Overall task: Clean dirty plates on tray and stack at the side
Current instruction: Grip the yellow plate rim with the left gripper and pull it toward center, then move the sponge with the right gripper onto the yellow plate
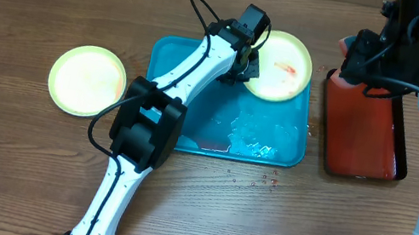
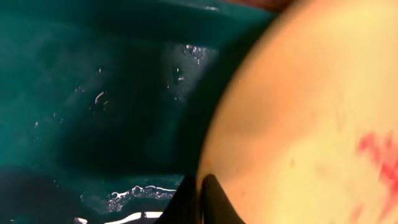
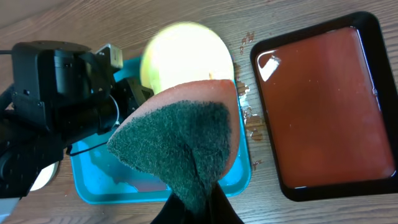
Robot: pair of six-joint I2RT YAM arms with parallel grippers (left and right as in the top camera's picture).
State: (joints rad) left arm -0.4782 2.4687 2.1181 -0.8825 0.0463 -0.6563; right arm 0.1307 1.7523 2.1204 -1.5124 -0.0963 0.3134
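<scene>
A pale yellow-green plate (image 1: pixel 283 66) with a red smear in its middle is tilted over the far right corner of the turquoise tray (image 1: pixel 295 120). My left gripper (image 1: pixel 247 59) is shut on its left rim. In the left wrist view the plate (image 2: pixel 298 112) fills the right side, with the fingers (image 2: pixel 202 199) pinching its edge above the wet tray (image 2: pixel 93 93). A second yellow-green plate (image 1: pixel 86 80) lies on the table left of the tray. My right gripper (image 3: pixel 199 205) is shut on a green-and-orange sponge (image 3: pixel 180 143), held above the plate (image 3: pixel 186 53). The blue-white plate is not in view.
A red tray with a dark rim (image 1: pixel 363 127) stands right of the turquoise tray, under my right arm; it also shows in the right wrist view (image 3: pixel 323 99). Water and reddish residue lie in the turquoise tray's near half. Small drops spot the wood at its near right corner.
</scene>
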